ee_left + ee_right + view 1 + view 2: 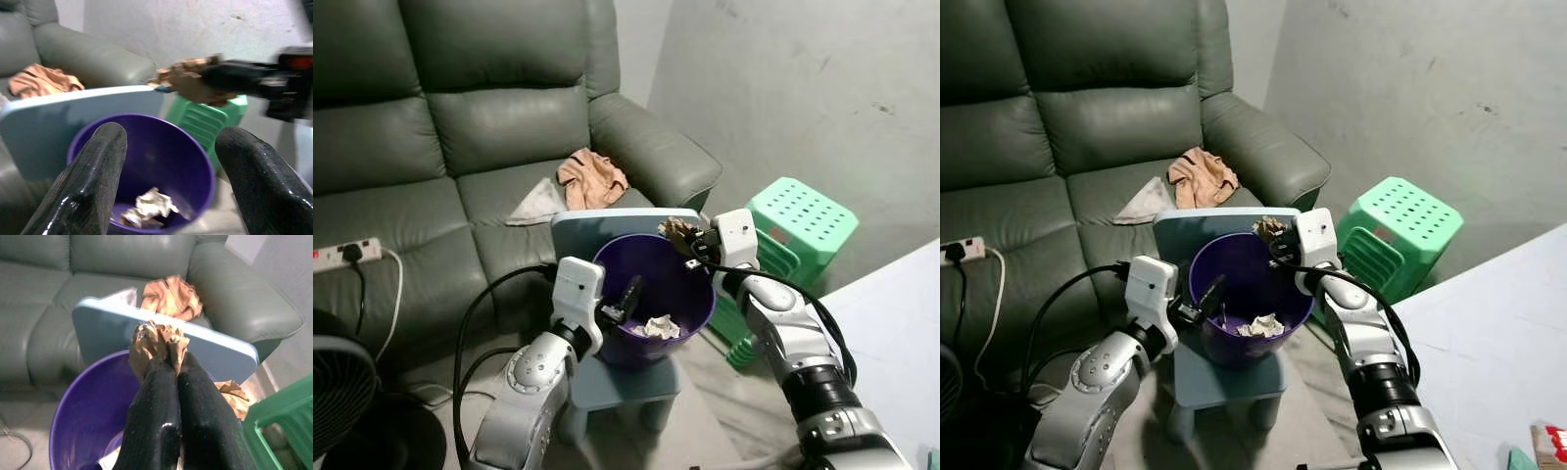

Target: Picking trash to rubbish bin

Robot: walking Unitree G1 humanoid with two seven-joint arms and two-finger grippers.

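A grey-green sofa (460, 147) backs a purple bin (656, 304) on a small blue chair (607, 230). The right gripper (683, 235) pinches brown crumpled trash (675, 230) over the bin's far rim; the left gripper (628, 299), fingers spread, is over the bin's mouth.

We see a grey-green leather sofa (460, 127) against the wall. On its seat lie a crumpled peach cloth (592, 177) and, just beside it, a pale grey cloth (538, 203). A green plastic stool (793, 230) stands beyond the sofa's armrest; a power strip (342, 255) rests on the sofa's far-left seat.
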